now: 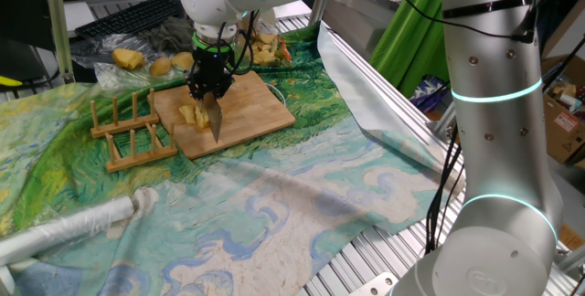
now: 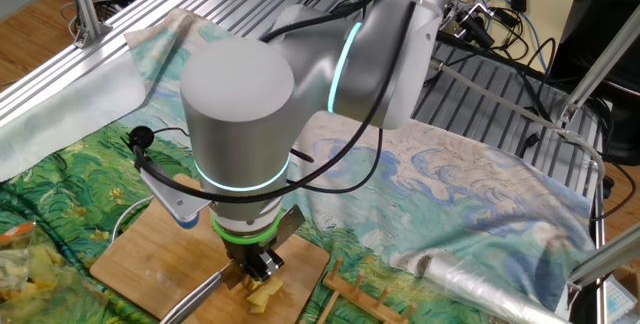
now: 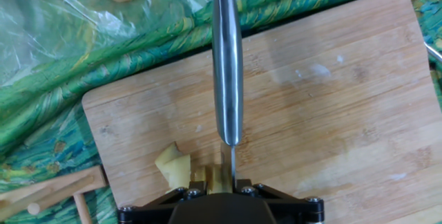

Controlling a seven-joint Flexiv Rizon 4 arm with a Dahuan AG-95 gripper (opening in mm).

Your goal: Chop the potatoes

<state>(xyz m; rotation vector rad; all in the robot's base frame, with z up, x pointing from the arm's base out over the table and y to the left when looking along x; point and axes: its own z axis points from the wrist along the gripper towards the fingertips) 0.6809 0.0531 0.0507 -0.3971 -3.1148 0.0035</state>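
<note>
Pale-yellow potato chunks [image 1: 192, 113] lie near the left end of the wooden board [image 1: 256, 104], right under my hand. My gripper [image 1: 208, 84] is shut on a steel knife [image 1: 217, 122] whose blade points down at the board beside the chunks. In the hand view the knife's handle [image 3: 226, 65] runs away from me across the board [image 3: 331, 113]. One potato chunk [image 3: 173, 163] sits just left of the blade. The gripper [image 3: 219, 182] shows only as a dark edge at the bottom. From the other fixed view my arm hides most of the gripper [image 2: 258, 262]; potato pieces [image 2: 262, 289] show below it.
A wooden rack [image 1: 128, 132] stands just left of the board. Behind it lies a plastic bag with whole potatoes [image 1: 137, 58]. More yellow pieces [image 1: 267, 49] sit behind the board. A roll of plastic [image 1: 64, 227] lies at the front left, and a keyboard [image 1: 128, 17] is at the back.
</note>
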